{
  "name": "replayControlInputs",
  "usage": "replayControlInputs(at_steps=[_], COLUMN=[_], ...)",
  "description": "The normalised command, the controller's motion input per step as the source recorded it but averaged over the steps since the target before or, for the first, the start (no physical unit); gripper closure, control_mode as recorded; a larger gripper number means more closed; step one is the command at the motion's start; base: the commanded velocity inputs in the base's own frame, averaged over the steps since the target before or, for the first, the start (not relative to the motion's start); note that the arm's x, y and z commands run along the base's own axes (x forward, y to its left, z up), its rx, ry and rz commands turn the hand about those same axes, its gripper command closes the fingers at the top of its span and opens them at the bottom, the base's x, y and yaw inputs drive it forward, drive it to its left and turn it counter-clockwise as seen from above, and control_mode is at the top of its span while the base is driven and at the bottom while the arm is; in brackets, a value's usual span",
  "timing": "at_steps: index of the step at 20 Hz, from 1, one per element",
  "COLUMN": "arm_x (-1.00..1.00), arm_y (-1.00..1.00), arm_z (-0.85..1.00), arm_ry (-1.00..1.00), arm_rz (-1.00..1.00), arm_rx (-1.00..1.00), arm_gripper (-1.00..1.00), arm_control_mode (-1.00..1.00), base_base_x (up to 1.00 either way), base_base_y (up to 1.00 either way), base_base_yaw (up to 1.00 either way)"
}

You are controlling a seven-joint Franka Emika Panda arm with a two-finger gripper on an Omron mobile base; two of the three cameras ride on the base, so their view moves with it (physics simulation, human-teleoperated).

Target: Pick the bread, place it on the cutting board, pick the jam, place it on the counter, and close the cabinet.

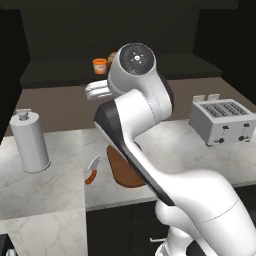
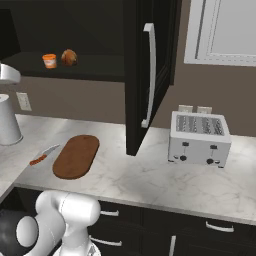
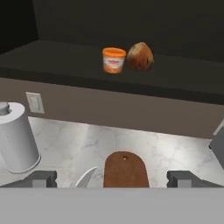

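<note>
While gripper fingers spread, cabinet door open above marble counter; cutting board bare.

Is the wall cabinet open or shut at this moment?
Open. In the right base view the cabinet door stands swung outward, edge-on with its silver handle, and the shelf inside shows the jam beside the bread.

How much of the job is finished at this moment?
Nothing is finished yet. The bread and the jam stand side by side on the cabinet shelf, the cutting board is bare, and the cabinet door is open. The hand is open and empty, facing the shelf. All steps remain.
</note>
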Motion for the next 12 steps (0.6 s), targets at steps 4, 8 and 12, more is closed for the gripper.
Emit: replayControlInputs(at_steps=[4,8,12], arm_x=[0.0,0.0,0.03], arm_y=[0.09,0.09,0.13], arm_z=[0.23,0.21,0.2], arm_ry=[-0.08,-0.07,-0.04], arm_rz=[0.0,0.0,-0.01], arm_rx=[0.0,0.0,0.0], arm_gripper=[-1.0,-1.0,-1.0], arm_control_mode=[-1.0,-1.0,-1.0], base_base_x=[0.0,0.0,0.0], base_base_y=[0.0,0.0,0.0], base_base_yaw=[0.0,0.0,0.0])
